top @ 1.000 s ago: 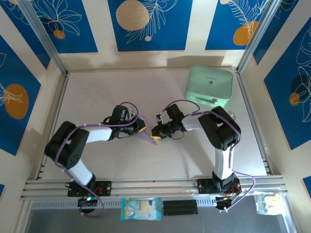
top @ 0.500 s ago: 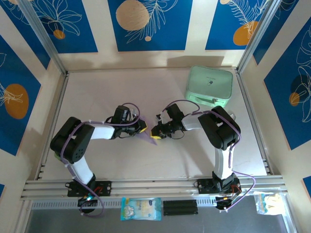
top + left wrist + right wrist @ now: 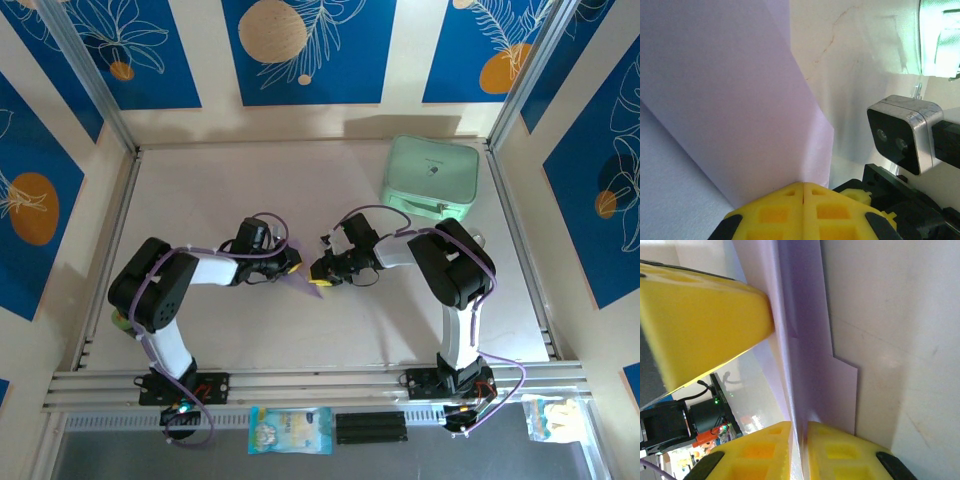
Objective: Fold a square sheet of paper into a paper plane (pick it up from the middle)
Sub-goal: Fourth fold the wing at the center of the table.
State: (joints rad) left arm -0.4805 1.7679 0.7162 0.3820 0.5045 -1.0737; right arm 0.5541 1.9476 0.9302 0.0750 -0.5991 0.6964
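Paper clamped in left end effector at counter centre. Right end effector straddles its folded edge; not clamped

Soft overhead light is filling the table evenly; the mint-green case is blowing out, the sheet of paper blurring close-up.

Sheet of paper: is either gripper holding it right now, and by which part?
Only the left. The left gripper is shut on an edge of the sheet of paper; the right gripper straddles its folded ridge.
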